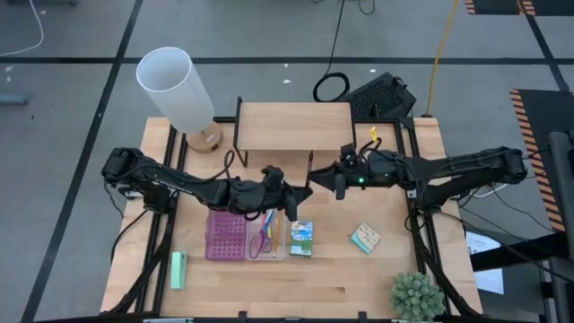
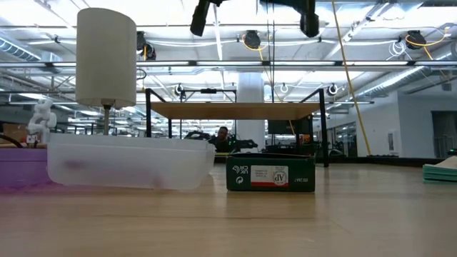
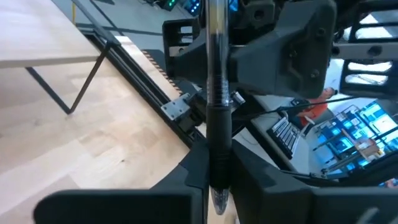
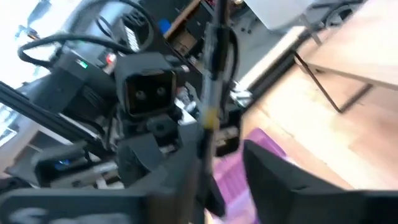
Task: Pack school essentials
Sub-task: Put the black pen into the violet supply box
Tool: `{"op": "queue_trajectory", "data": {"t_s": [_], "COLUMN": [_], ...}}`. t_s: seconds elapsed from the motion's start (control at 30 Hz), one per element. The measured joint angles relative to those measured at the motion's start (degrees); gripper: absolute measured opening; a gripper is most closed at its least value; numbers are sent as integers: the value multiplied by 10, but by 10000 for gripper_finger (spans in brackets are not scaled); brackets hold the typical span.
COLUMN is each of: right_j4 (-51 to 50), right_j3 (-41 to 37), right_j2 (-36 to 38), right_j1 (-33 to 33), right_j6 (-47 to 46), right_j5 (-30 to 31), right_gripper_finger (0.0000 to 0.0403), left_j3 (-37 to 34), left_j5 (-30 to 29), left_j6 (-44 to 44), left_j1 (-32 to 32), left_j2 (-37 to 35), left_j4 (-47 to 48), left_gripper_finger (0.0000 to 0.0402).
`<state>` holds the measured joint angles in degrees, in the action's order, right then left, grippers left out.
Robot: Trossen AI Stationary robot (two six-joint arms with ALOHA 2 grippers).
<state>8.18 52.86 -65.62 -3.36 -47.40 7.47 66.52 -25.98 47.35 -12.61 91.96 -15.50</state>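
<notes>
Left gripper [image 1: 289, 191]: hangs over mid-table, fingers [image 3: 249, 171] pinched on the lower end of the black pen [image 3: 217, 112]. Pen stands upright, reaching up to the right gripper.

Right gripper [image 1: 325, 182]: just beside the left one, nose to nose with it. In its own wrist view its jaws look spread, and the pen lies against one finger [image 4: 180, 180]. Whether the other finger touches it is not clear.

Directly under the left gripper: clear tray half [image 1: 280, 253] of the case, with the purple-blue scissors [image 1: 259, 239] and the orange and blue-yellow pencils [image 1: 273, 231] lying in it. The purple studded half [image 1: 226, 235] joins it on the side away from the right gripper.

Just beside the clear half, below the gap between the two grippers: green-blue packet [image 1: 301, 239], flat on the table [image 1: 341, 278].

Farther out under the right arm: teal-beige pad [image 1: 365, 238], well apart from the packet.

Far from both grippers: mint-green block [image 1: 178, 269] near the front left edge, plant [image 1: 415, 296] at the front right corner.

Behind the grippers: low wooden shelf [image 1: 294, 126], then the white lamp [image 1: 175, 85].
</notes>
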Motion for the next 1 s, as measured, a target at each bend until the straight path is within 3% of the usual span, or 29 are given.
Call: {"op": "queue_trajectory", "data": {"t_s": [0.23,0.4,0.67,1.0], "right_j4": [-154,-277,-380,-424], "right_j3": [0,0,0,0], "right_j2": [55,107,175,226], "right_j1": [0,0,0,0], "right_j6": [-14,-4,50,102], "right_j5": [-2,-2,-1,-2], "right_gripper_finger": [277,341,349,332], "left_j3": [0,0,0,0], "left_j5": [-6,-6,-5,13], "left_j6": [27,89,230,349], "left_j1": [-20,-45,-90,-111], "left_j2": [-20,-28,-24,-18], "left_j4": [55,147,296,418], "left_gripper_finger": [43,39,40,41]}}
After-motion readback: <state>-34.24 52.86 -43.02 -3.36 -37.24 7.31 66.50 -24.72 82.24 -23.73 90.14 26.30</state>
